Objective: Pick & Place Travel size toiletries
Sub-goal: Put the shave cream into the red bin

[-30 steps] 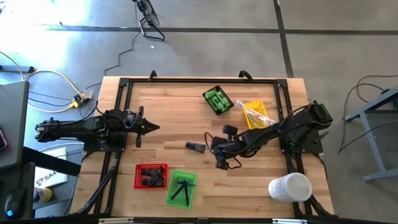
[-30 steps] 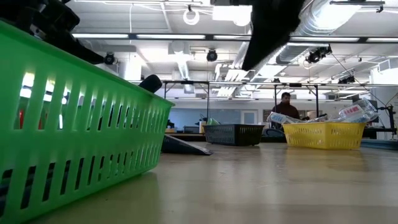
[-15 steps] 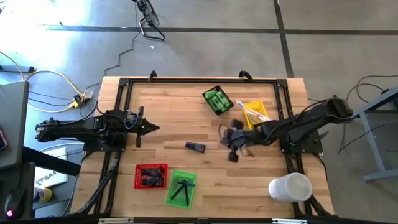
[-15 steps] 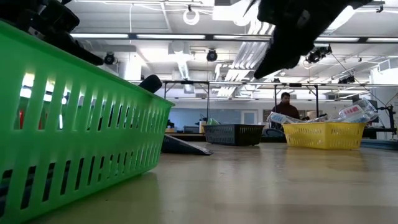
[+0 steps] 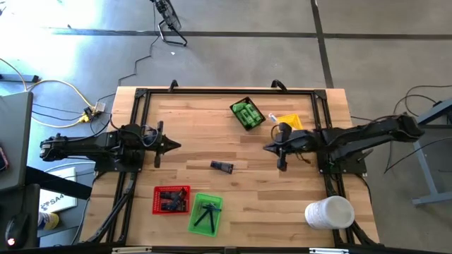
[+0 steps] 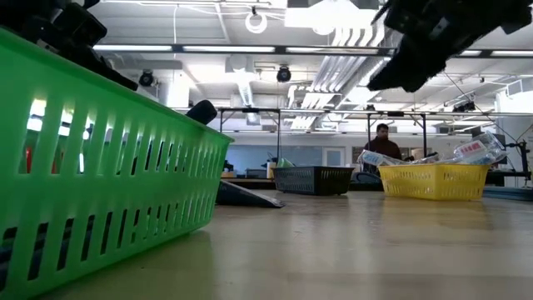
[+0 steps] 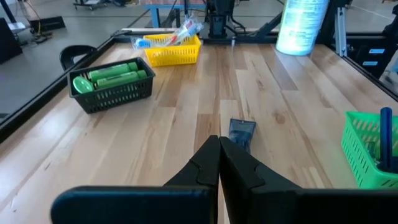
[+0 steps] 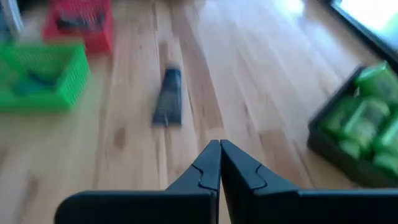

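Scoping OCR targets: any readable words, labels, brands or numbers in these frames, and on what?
"SA4": partial, on a white box on the floor at the high view's lower left; the rest is cut off.
White cylinder: printed lines, too blurred to read.
Dark packet: no legible label.
Green bottles: nothing legible.
Clear-wrapped sticks: print too small to read.

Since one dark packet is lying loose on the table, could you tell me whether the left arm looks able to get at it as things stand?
Probably yes. The dark packet lies alone on bare wood, ahead of the left gripper, with nothing between them. The right gripper hangs off to its other side. The left fingers are shut and would need to open first.
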### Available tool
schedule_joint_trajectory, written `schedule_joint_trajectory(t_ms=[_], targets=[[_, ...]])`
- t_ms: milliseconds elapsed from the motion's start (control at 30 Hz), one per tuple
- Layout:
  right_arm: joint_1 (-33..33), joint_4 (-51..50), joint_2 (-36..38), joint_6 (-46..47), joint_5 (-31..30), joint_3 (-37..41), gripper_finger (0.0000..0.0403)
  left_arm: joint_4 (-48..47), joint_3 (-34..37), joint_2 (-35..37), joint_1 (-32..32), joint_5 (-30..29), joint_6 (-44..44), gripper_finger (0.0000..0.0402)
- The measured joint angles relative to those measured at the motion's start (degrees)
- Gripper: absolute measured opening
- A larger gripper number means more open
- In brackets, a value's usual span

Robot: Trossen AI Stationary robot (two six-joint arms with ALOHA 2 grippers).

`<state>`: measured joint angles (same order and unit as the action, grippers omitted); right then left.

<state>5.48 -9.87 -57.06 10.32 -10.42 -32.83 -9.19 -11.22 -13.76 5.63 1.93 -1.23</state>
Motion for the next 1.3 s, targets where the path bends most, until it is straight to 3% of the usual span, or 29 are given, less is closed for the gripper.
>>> schedule_joint_trajectory(t_ms=[233,500,733,1067,1300], targets=[[0.04,1.34,10.02,2.96,-0.42,4.07,0.0003,0.00,0.00,0.01,0.00,-0.07,-0.04,0.0003],[1.86,0.85,16.20,3.35,-1.81,4.04,0.0004,0.02,0.00,0.00,0.00,-0.09,-0.10,0.0003],[4.37,0.77,19.14,4.36,-2.24,3.99,0.0004,0.04,0.00,0.00,0.00,-0.09,-0.22,0.0003],[7.41,-3.39,21.80,6.45,-9.14,4.01,0.0003,0.07,0.00,0.00,0.00,-0.07,-0.22,0.0003],[8.09,1.94,22.59,6.34,-9.65,7.11,0.0003,0.09,0.00,0.00,0.00,-0.04,0.15,0.0003]])
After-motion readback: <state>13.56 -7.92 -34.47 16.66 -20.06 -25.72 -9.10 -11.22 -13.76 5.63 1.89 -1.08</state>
